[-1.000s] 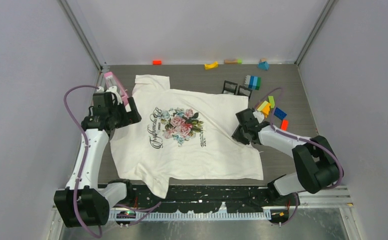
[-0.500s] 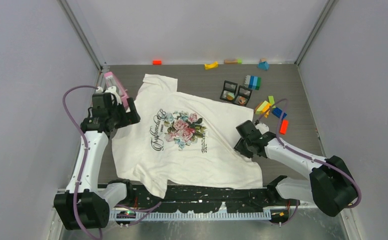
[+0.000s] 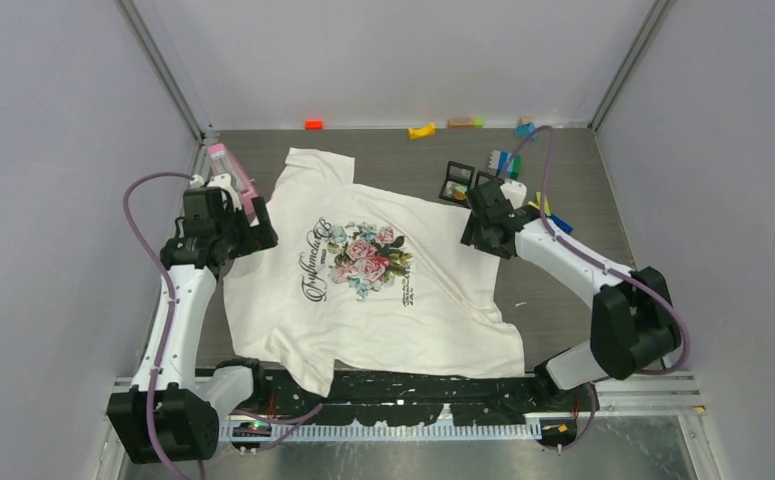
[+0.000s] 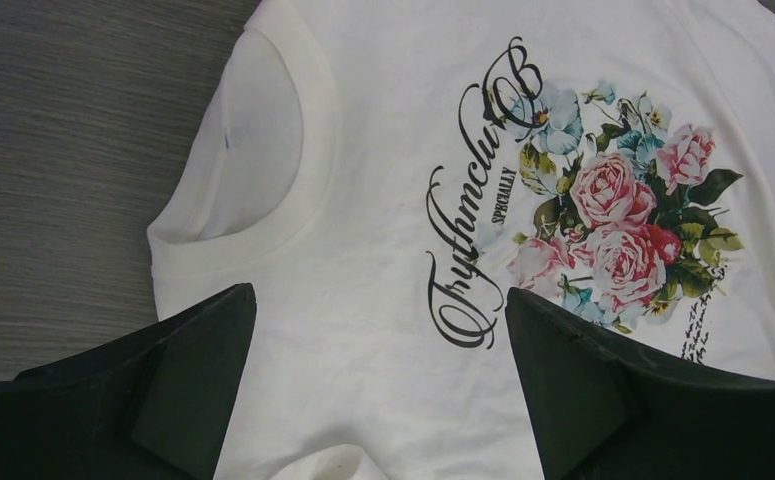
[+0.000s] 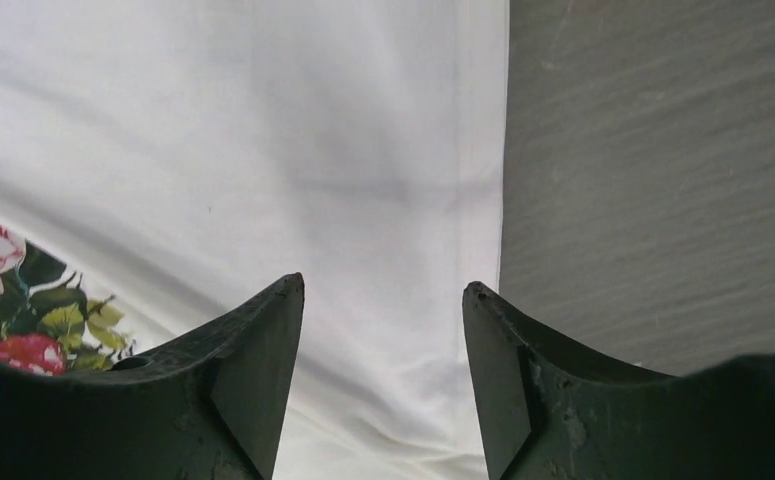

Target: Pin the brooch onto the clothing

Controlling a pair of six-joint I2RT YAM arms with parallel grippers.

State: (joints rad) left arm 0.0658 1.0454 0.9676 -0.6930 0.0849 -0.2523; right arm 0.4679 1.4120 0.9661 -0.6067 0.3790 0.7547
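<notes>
At the far left, our left gripper (image 4: 378, 300) hovers over the collar, jaws spread as wide as they go and nothing between them. Under it, the white short-sleeved T-shirt (image 3: 413, 300) with its pink-and-blue rose print and dark cursive lettering lies spread print-up on the grey wood-grain table (image 3: 393, 155), neck toward the left arm and hem toward the right. Further right, our right gripper (image 5: 383, 290) hangs over the hem edge, jaws parted and empty. Just past it sits a small black square case (image 3: 455, 180), close beside the shirt. We judge the brooch may be inside, though we cannot make it out. A slightly off-centre pinch on so small a thing could tip the case or flick the brooch out. The loose fabric could also bunch or slide under the pin unless we hold it down.
</notes>
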